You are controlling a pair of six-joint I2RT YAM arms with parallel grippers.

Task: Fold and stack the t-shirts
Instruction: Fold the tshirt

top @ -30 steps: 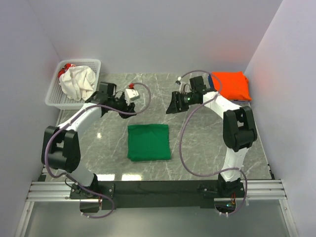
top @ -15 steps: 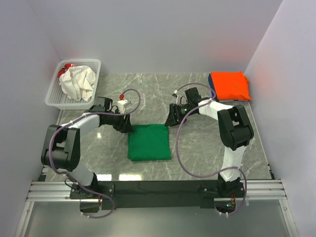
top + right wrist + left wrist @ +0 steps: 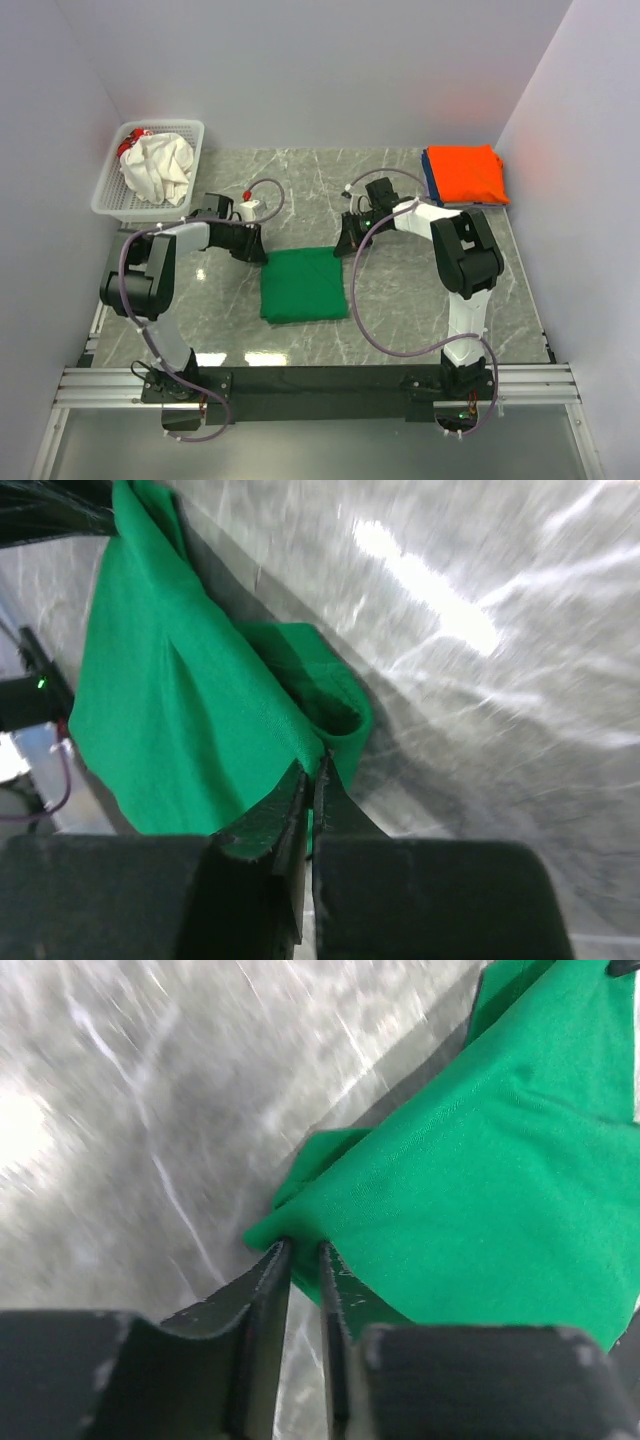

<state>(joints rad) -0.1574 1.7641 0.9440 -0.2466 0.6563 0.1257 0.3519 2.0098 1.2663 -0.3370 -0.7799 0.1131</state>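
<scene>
Corners of green t-shirt (image 3: pixel 303 287) pinched: right gripper (image 3: pixel 312 765) fully closed, left gripper (image 3: pixel 303 1245) nearly closed on cloth, likely for lifting onto orange t-shirt (image 3: pixel 465 172).

blue t-shirt (image 3: pixel 428 183) mostly hidden beneath orange t-shirt (image 3: pixel 466 172).

Left arm (image 3: pixel 185 235) and right arm (image 3: pixel 425 212): white links between bulky black joints. A mauve cable (image 3: pixel 351 300) loops back from behind each wrist. The fingers (image 3: pixel 255 1300) are flat black blades, flecked with pale scuffs. Just behind the left gripper (image 3: pixel 303 1250) sits a red-tipped white fitting (image 3: pixel 248 205).
</scene>
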